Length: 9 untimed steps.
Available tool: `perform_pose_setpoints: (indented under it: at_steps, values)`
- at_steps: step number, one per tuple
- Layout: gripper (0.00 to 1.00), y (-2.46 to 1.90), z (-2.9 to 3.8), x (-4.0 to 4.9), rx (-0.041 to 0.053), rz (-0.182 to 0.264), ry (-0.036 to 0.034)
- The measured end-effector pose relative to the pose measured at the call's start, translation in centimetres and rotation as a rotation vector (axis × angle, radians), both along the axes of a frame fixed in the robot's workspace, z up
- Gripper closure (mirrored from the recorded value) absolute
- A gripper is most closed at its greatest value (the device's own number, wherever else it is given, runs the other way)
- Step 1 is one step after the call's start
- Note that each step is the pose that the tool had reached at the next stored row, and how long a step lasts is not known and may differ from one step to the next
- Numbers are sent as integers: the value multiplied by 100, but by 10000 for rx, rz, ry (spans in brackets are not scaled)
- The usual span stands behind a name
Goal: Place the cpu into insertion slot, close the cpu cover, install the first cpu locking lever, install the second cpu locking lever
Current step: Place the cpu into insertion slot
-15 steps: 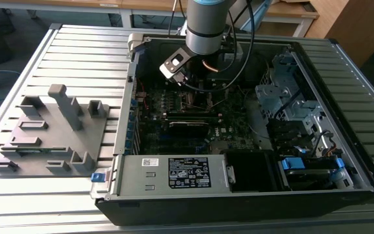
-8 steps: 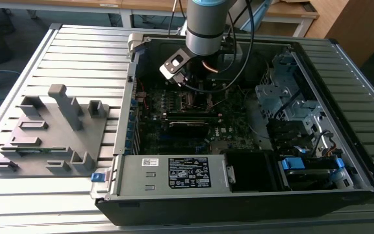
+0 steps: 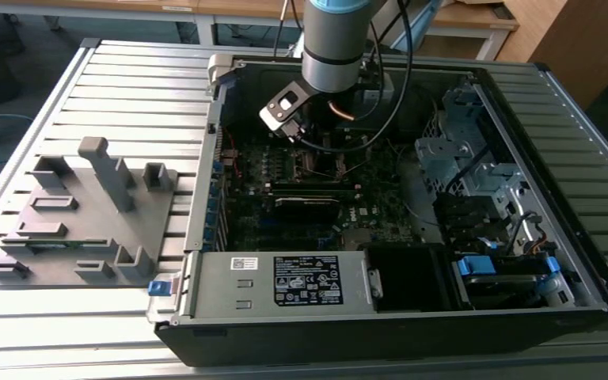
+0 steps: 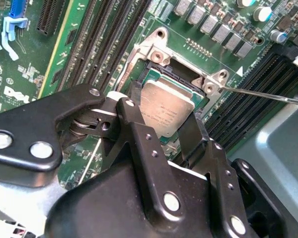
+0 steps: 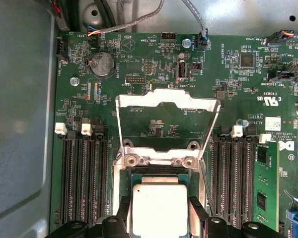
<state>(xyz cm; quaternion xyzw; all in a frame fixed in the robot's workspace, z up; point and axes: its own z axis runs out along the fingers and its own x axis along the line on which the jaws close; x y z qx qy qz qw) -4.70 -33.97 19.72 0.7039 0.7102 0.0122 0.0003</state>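
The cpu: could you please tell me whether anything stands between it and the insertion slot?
Nothing visible does. The cpu cover is swung open, clear of the insertion slot, and the cpu, held in the gripper, sits directly over it.

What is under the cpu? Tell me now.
The insertion slot: its dark frame shows around the cpu. The socket's inside is covered by the chip, which the gripper clasps.

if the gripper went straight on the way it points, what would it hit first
The insertion slot, probably: the gripper holds the cpu right over it; the gap left is unclear.
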Motion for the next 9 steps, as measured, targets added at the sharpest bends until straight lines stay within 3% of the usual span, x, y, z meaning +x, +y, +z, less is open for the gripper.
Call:
perform_pose_setpoints:
  at_steps: [9]
  values:
    - [46,0,-27,9,-1,0,1]
